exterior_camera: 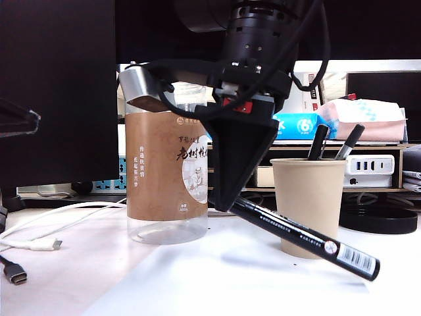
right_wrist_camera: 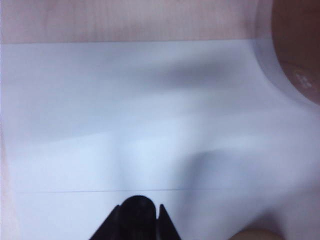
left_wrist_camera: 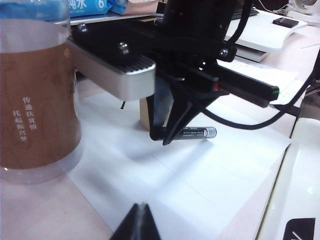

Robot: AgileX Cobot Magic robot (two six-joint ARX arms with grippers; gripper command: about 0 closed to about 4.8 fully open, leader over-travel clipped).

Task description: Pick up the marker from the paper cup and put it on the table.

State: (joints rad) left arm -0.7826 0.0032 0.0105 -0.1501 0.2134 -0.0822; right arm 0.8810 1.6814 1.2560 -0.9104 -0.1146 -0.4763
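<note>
Light falls bright and even on the white table (exterior_camera: pixel 197 283), throwing soft shadows toward five o'clock in the exterior view. The upper background stays dim. The right wrist view is heavily blurred, perhaps from closeness; the left wrist foreground is soft.

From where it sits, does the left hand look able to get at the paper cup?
Probably not directly. The left hand sits high and closed, back from the paper cup. Between them hangs the right hand, gripping the marker low over the table, right in front of the cup.
</note>
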